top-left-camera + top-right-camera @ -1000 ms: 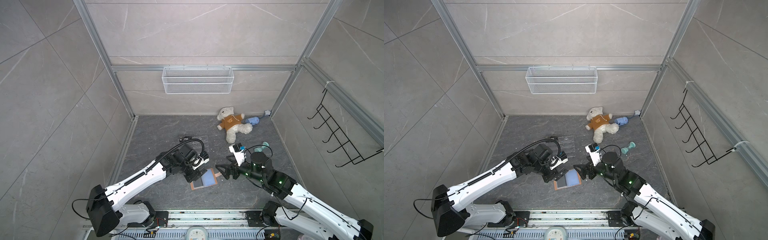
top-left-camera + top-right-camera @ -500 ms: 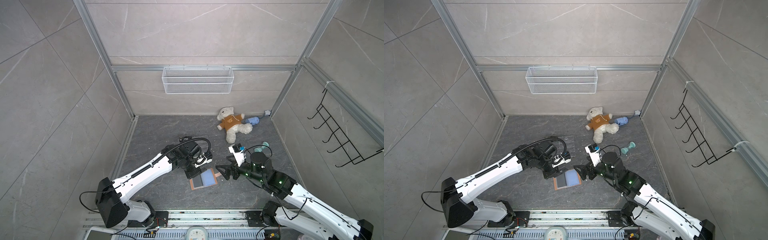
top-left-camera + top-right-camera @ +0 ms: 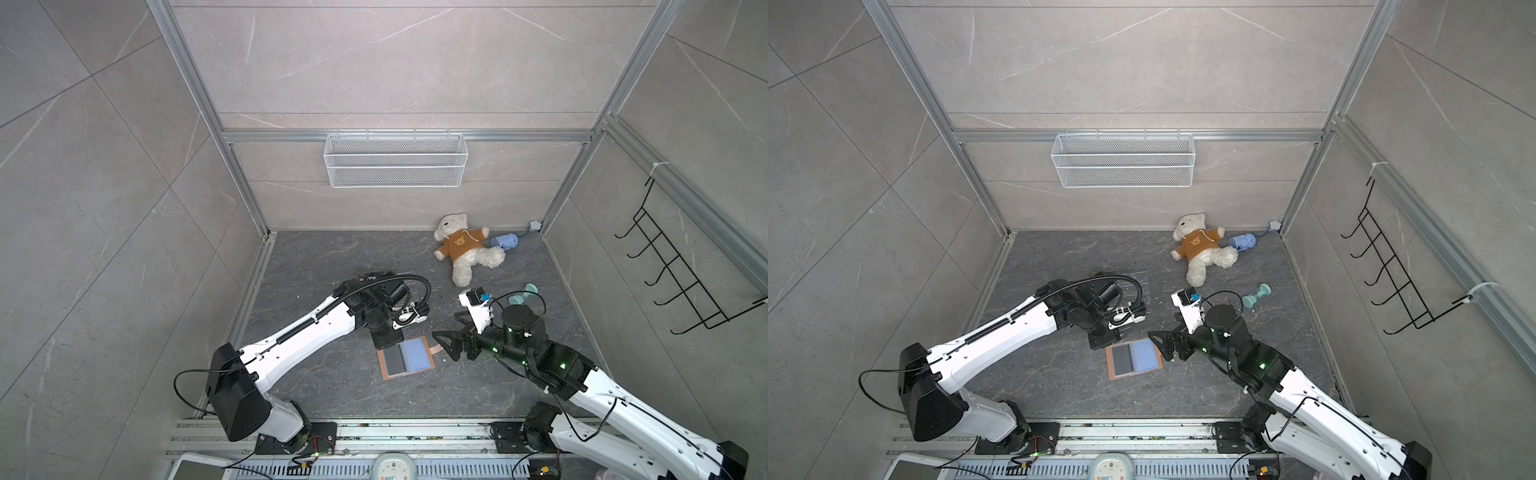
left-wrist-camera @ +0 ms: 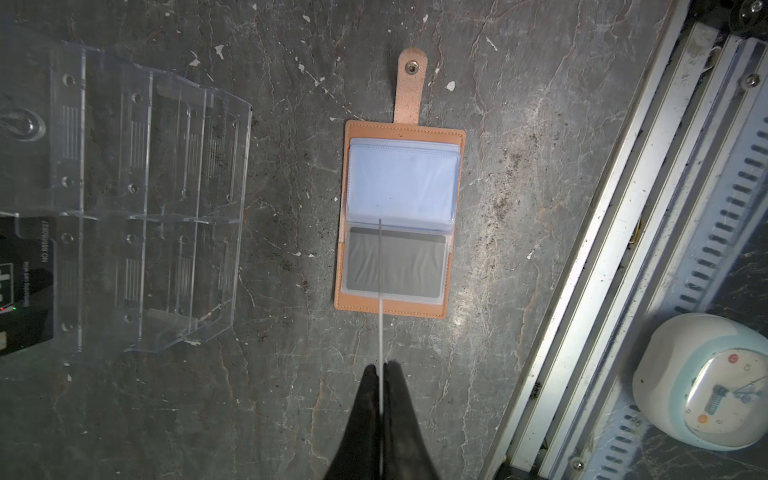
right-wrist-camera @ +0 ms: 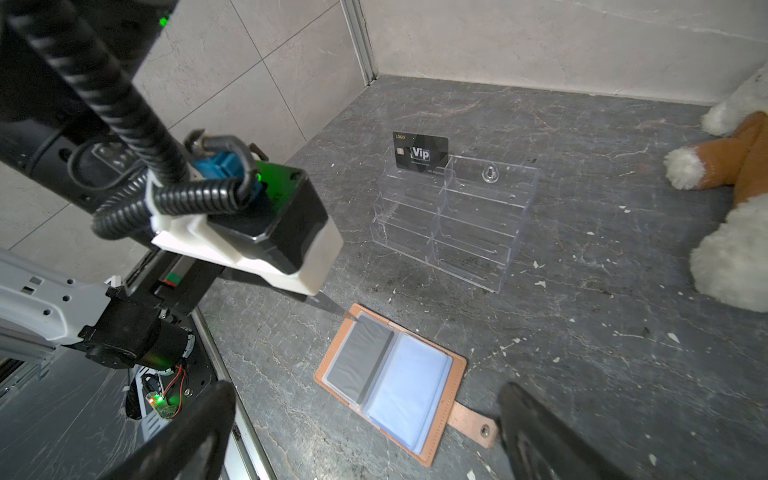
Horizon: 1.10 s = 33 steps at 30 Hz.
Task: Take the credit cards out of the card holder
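The tan card holder (image 3: 417,354) (image 3: 1144,355) lies open on the floor, pale blue sleeves up, strap tab (image 5: 469,419) unsnapped. One dark grey credit card (image 4: 397,266) sits in a sleeve. My left gripper (image 4: 381,368) is shut on another credit card (image 4: 380,332), seen edge-on as a thin pale line above the holder. A third black "Vip" card (image 5: 420,151) stands in the clear rack. My right gripper (image 5: 365,388) (image 3: 445,338) hovers open just right of the holder, its black fingers wide apart, holding nothing.
The clear acrylic tiered rack (image 4: 137,208) (image 5: 453,224) stands beyond the holder. A teddy bear (image 3: 461,249), a blue toy (image 3: 505,241) and a teal dumbbell (image 3: 523,296) lie at the back right. An aluminium rail (image 4: 623,249) and a pale clock (image 4: 702,382) border the front edge.
The left arm's shoulder and elbow have swung rightward while its gripper stays by the holder's far left corner. The right arm has not moved.
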Available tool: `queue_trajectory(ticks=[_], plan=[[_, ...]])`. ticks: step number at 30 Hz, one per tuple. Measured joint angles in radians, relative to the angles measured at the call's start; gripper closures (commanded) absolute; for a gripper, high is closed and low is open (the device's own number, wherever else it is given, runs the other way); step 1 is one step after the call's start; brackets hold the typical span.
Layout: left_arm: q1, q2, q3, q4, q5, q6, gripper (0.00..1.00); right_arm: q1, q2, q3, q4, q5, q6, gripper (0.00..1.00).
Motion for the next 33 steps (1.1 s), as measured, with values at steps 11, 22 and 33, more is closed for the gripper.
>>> queue_trajectory(ticks=[11, 22, 33], plan=[[0.045, 0.118, 0.188, -0.033, -0.073, 0.153, 1.0, 0.0, -0.003, 0.0, 0.0, 0.033, 0.0, 0.0], [0.152, 0.246, 0.352, -0.055, -0.072, 0.276, 1.0, 0.0, 0.026, 0.023, -0.001, 0.041, -0.004, 0.0], [0.269, 0.309, 0.425, -0.07, -0.061, 0.399, 1.0, 0.0, 0.087, 0.045, -0.001, 0.04, -0.019, 0.0]])
